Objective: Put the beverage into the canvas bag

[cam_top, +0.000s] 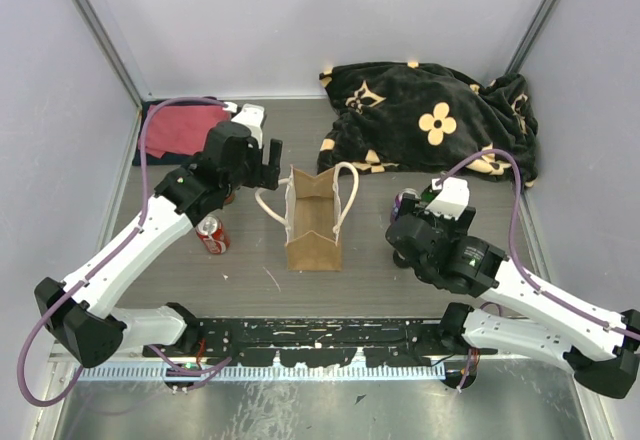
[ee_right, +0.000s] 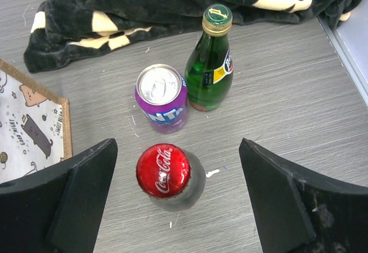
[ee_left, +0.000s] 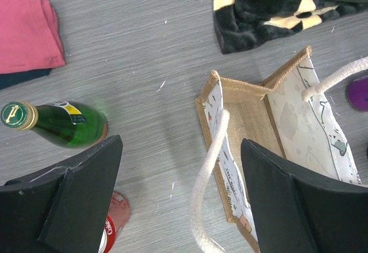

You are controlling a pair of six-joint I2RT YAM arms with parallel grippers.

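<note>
Right gripper stands wide open, empty, red-capped cola bottle centred beneath it.

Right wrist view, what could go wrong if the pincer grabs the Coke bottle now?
The purple can and green bottle stand close behind the Coke bottle; the open right pincer might knock them. The canvas bag has a narrow-looking mouth with a rope handle at the rim, so the bottle could snag.

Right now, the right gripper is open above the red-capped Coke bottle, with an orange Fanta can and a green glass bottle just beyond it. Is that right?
Not quite: the Fanta can is purple, not orange, as the right wrist view shows. The rest holds: the right gripper is open above the red-capped Coke bottle, with the green glass bottle beyond.
</note>
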